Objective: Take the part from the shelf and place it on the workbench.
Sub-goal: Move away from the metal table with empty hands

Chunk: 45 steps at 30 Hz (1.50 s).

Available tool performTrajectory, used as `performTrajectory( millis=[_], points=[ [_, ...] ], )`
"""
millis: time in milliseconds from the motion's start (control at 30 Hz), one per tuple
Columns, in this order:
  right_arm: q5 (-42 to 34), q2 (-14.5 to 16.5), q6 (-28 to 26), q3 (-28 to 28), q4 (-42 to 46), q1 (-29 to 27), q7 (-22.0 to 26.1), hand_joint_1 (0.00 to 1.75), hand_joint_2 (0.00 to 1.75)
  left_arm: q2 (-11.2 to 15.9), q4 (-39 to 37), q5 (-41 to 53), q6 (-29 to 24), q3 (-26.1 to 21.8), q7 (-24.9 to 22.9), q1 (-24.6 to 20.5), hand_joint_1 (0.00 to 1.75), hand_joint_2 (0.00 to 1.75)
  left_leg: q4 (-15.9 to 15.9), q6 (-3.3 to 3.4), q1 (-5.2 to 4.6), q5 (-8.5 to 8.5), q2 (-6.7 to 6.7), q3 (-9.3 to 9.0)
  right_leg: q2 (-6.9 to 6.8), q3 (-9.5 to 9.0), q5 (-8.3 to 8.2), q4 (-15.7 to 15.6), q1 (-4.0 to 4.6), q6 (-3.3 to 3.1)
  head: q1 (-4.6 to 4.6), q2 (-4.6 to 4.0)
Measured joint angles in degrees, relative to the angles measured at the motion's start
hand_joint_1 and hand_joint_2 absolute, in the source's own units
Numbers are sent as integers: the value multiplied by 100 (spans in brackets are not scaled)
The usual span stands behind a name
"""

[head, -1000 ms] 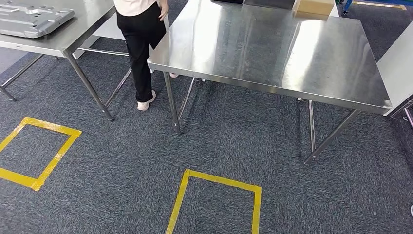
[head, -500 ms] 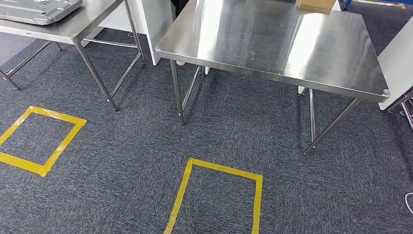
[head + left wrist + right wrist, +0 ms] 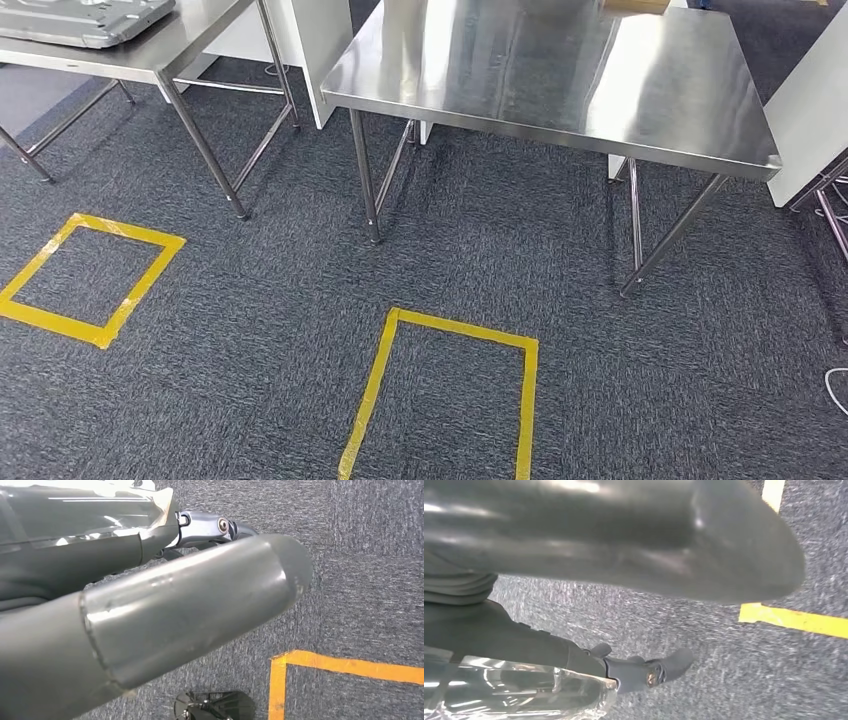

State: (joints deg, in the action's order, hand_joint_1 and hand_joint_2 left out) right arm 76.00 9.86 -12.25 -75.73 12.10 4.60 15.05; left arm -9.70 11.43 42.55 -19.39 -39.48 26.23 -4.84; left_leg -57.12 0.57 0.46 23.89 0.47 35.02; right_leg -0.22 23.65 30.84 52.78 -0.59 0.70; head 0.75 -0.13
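A grey pressed-metal part (image 3: pixel 85 20) lies on the steel table (image 3: pixel 180 45) at the far left, cut off by the picture's top edge. A bare steel workbench (image 3: pixel 560 90) stands ahead in the middle. Both arms hang down over the carpet. In the left wrist view my left hand (image 3: pixel 165 605) shows its thick grey thumb and dark fingers (image 3: pixel 220 526) apart, with nothing between them. My right hand (image 3: pixel 624 545) in the right wrist view looks the same, its dark fingers (image 3: pixel 659 670) stretched out and holding nothing.
Two yellow tape squares mark the carpet, one straight ahead (image 3: pixel 385 380) and one to the left (image 3: pixel 140 285). A cardboard box (image 3: pixel 635 5) sits at the workbench's far edge. White cabinets stand at the right (image 3: pixel 805 110) and between the tables (image 3: pixel 320 50).
The whole picture has shifted, so the camera has moved. A person who stood between the two tables a second ago is gone from the picture.
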Motion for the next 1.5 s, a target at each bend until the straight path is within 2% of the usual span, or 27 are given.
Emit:
performTrajectory(
  millis=[33, 100, 167, 200, 233, 300, 367, 467, 533, 633, 667, 700, 733, 800, 833, 900, 933, 1000, 1033, 1100, 1167, 1200, 1233, 1300, 1367, 1400, 1500],
  points=[
    [-1, 4, 1, 0, -1, -9, -4, 0, 0, 3, 0, 1, -1, -2, 4, 5, 0, 0, -189, -31, 12, 173, -15, 72, -10, 18, -37, -6, -29, -59, 11, 0],
    [-3, 11, 1, 0, -1, -18, -8, 0, 0, 7, 0, 1, -2, -4, 7, 13, 0, 0, -901, -90, 29, 669, -43, 323, -33, 71, -95, 0, -36, -145, 27, 0],
    [-1, 15, 2, 0, -1, -31, -8, 0, 0, 7, 0, 1, -3, -5, 7, 25, 0, 0, -1562, -139, 45, 942, -52, 514, -51, 125, -126, 19, -24, -162, 29, 0],
    [9, 16, 4, 0, -1, -39, -8, 0, 0, 9, 0, 1, -5, -5, 7, 31, 0, 0, -1608, -155, 58, 908, -51, 469, -53, 145, -134, 36, -22, -158, 30, 0],
    [29, 19, 14, 1, -1, -44, -8, 0, 0, 11, 0, 2, -9, -5, 6, 36, 0, 0, -1420, -164, 75, 780, -46, 310, -54, 159, -136, 60, -24, -154, 29, 0],
    [90, 23, 46, 12, -1, -42, -8, 0, 0, 19, 0, 7, -17, -6, 7, 35, 0, 0, -645, -166, 102, 480, 13, -187, -56, 176, -119, 132, -17, -127, 32, 0],
    [132, 26, 77, 30, -1, -38, -6, 0, 0, 24, 0, 16, -23, -7, 7, 26, 0, 0, -140, -116, 86, 377, 78, -458, -68, 231, -96, 208, 14, -79, 31, 0],
    [163, 25, 92, 44, -1, -36, -3, 0, 0, 26, 0, 34, -28, -7, 6, 24, 0, 0, -36, 24, 48, 364, 47, -411, -112, 302, -97, 255, 56, 20, 31, 0],
    [179, 19, 92, 52, -1, -35, -2, 0, 0, 22, 0, 47, -33, -9, 5, 24, 0, 0, 15, 130, 51, 304, 14, -372, -94, 430, 36, 468, 47, 64, 26, 0],
    [186, 19, 93, 69, -1, -39, 2, 0, 0, 19, 0, 55, -43, -11, 3, 24, 0, 0, 37, 214, 43, 241, -31, -293, -27, 981, 530, 1582, 18, 54, 17, 0],
    [189, 19, 93, 77, -1, -44, 4, 0, 0, 18, 0, 55, -44, -13, 2, 29, 0, 0, 36, 219, 38, 225, -53, -269, -19, 1133, 625, 1901, 12, 70, 18, 0],
    [193, 19, 93, 85, -1, -49, 5, 0, 0, 18, 0, 55, -44, -15, 1, 34, 0, 0, 34, 218, 34, 210, -80, -252, -13, 1182, 625, 2015, 8, 101, 18, 0],
    [196, 19, 93, 91, -1, -54, 5, 0, 0, 17, 0, 55, -44, -17, -1, 39, 0, 0, 34, 211, 32, 195, -112, -243, -9, 1106, 530, 1877, 0, 142, 17, 0],
    [198, 18, 93, 104, -1, -57, 5, 0, 0, 14, 0, 55, -44, -23, -1, 42, 0, 0, 33, 177, 33, 164, -183, -237, 60, 679, 190, 1052, -22, 209, 13, 0],
    [199, 16, 93, 111, -1, -54, 5, 0, 0, 13, 0, 55, -45, -27, -1, 41, 0, 0, 25, 152, 19, 152, -218, -232, 105, 493, 48, 652, -17, 207, 13, 0],
    [202, 14, 94, 126, -1, -49, 5, 0, 0, 10, 0, 56, -50, -37, -3, 42, 0, 0, 14, 96, -7, 127, -260, -216, 160, 343, -79, 270, 8, 153, 18, 0],
    [205, 13, 96, 132, -1, -46, 5, 0, 0, 9, 0, 57, -52, -42, -4, 44, 0, 0, 12, 65, -14, 114, -276, -208, 143, 362, -96, 262, 30, 116, 21, 0],
    [214, 22, 101, 141, -1, -41, 4, 0, 0, 12, 0, 57, -58, -52, -7, 52, 0, 0, -33, 5, 8, 130, -280, -165, 90, 369, -146, 258, -16, 31, 22, 0],
    [217, 28, 102, 144, -1, -39, 4, 0, 0, 14, 0, 57, -61, -55, -8, 55, 0, 0, -161, -22, 19, 235, -249, -100, 59, 369, -175, 251, -40, -27, 35, 0],
    [222, 38, 104, 149, -1, -44, 4, 0, 0, 17, 0, 57, -71, -56, -7, 58, 0, 0, -751, -68, 30, 637, -157, 160, -14, 383, -215, 245, -54, -108, 60, 0],
    [226, 41, 107, 151, -1, -64, 4, 0, 0, 15, -1, 59, -85, -56, -8, 64, 0, 0, -1506, -107, 40, 995, -110, 467, -94, 419, -227, 251, -37, -136, 69, 0],
    [227, 42, 107, 151, 0, -72, 4, 0, 0, 14, -2, 60, -91, -56, -8, 71, 0, 0, -1689, -120, 48, 1033, -93, 524, -135, 427, -230, 255, -31, -140, 68, 0],
    [228, 42, 107, 152, -1, -74, 4, 0, 0, 13, -2, 60, -95, -56, -8, 77, 0, 0, -1632, -127, 59, 952, -72, 463, -169, 427, -228, 260, -29, -138, 69, 0],
    [230, 45, 108, 156, -1, -67, 5, 0, 0, 14, -1, 60, -101, -57, -8, 82, 0, 0, -931, -124, 82, 591, 34, 58, -221, 413, -217, 277, -26, -121, 71, 0],
    [231, 46, 108, 161, -1, -60, 5, 0, 0, 14, 0, 60, -103, -58, -7, 72, 0, 0, -263, -88, 71, 377, 179, -282, -260, 426, -187, 323, 19, -70, 67, 0],
    [231, 45, 108, 163, -1, -58, 5, 0, 0, 13, 0, 60, -103, -58, -8, 69, 0, 0, -123, -61, 57, 355, 216, -339, -282, 440, -177, 339, 42, -40, 59, 0],
    [239, 42, 108, 173, 0, -54, 5, 0, 0, 7, 0, 62, -103, -58, -8, 75, 0, 0, -65, 57, 24, 329, 124, -317, -330, 466, -154, 356, 62, 50, 43, 0]
  ],
)
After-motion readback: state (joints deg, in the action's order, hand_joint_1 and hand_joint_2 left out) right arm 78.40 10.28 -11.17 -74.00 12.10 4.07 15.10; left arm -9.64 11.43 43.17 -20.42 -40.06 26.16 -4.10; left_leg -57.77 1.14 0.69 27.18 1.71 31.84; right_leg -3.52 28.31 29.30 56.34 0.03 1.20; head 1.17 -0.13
